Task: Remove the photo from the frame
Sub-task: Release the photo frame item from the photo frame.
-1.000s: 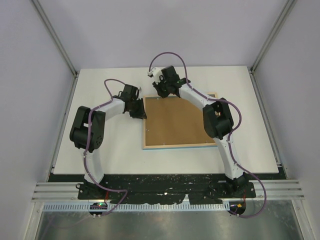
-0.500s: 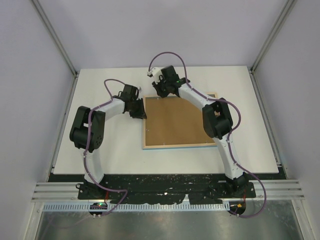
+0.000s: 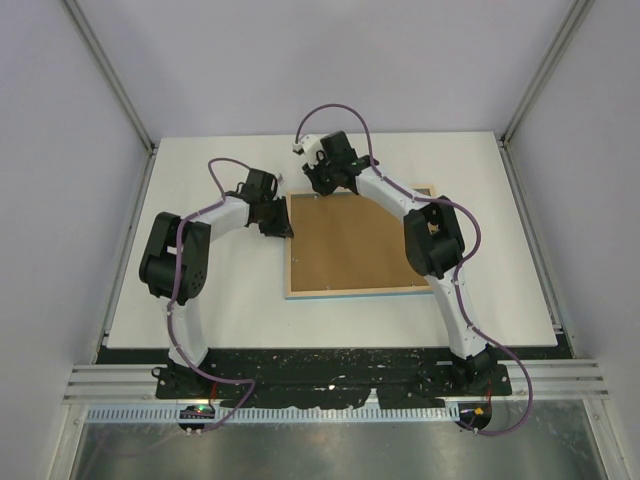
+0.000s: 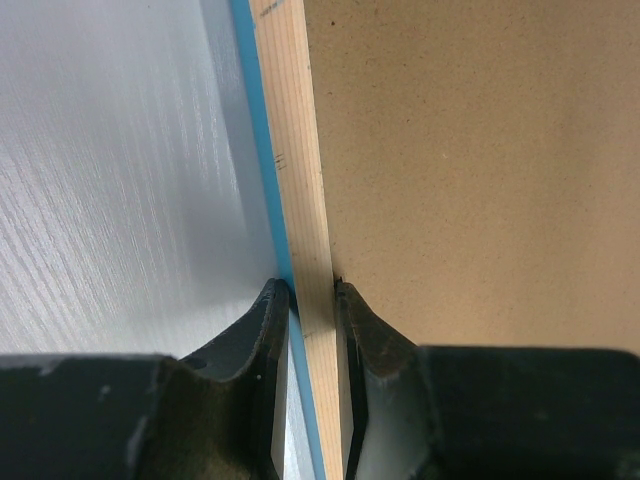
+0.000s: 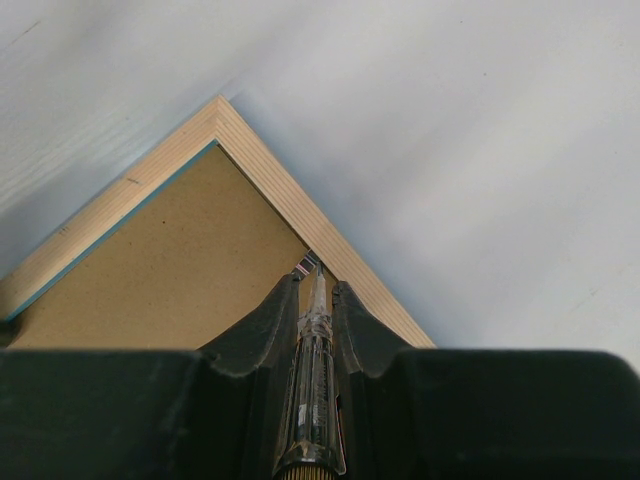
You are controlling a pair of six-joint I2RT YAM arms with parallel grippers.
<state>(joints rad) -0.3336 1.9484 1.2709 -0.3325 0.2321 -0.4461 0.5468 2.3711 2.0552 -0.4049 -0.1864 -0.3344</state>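
The frame (image 3: 350, 291) lies face-down on the white table (image 3: 220, 300), a little right of the middle, with its pale wooden back turned up and a thin line of light blue showing along its outer edge. A plain brown backing board (image 3: 350, 240) fills the whole opening. The photo itself cannot be seen from any view.

The left gripper (image 3: 283, 228) is down at the frame's left side, near the far corner. Up close its jaws stand only narrowly apart and are pinched on the wooden rail (image 4: 295, 150). One finger (image 4: 265, 330) is pressed against the blue outer edge, and the other sits on the inner side where the rail meets the board.

The right gripper (image 3: 322, 185) reaches over the far edge of the frame, close to the far-left corner and not far from the left one. Its jaws are nearly together and clamped around a slim, clear-bodied tool (image 5: 312, 400) that runs out between the fingers. The tool's metal tip sits at the seam between the backing board and the inner face of the wooden rail, just short of the corner. I cannot tell whether the tip is under the board or only touching it.
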